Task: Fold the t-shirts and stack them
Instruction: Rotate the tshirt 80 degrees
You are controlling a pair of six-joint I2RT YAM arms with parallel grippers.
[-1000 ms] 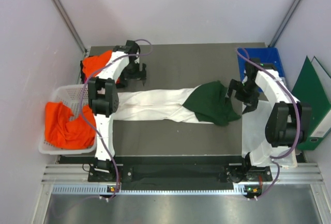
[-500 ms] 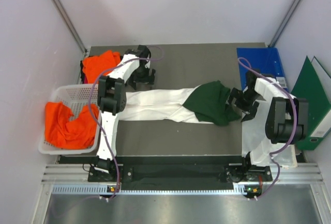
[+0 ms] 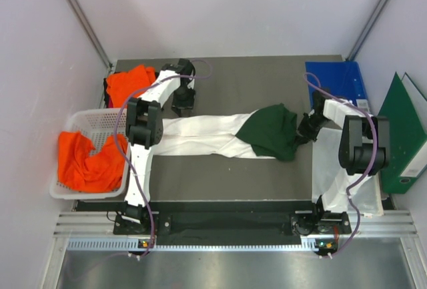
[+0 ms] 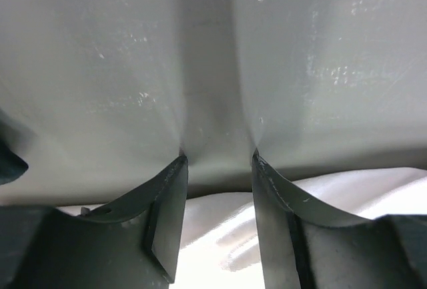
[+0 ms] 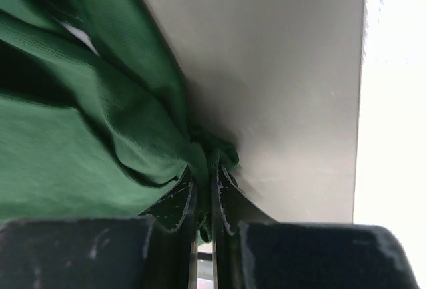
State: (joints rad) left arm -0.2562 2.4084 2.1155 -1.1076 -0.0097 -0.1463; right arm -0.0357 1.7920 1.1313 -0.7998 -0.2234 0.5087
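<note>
The white-and-green t-shirt is found drawn out in a long band across the middle of the table, with its dark green sleeve bunched at the right end. It is judged light, limp and apt to slip, so it is best taken at a hem or sleeve edge, both ends raised together.

The right gripper is closed on a small fold of green cloth. The left gripper is seen about half open, tips at the table; white cloth shows between the fingers but is not pinched.

One orange t-shirt is noted in the basket, and another orange t-shirt behind it.

Grip detail is given best by the wrist views; the overall lay of the cloth is shown only from above.
</note>
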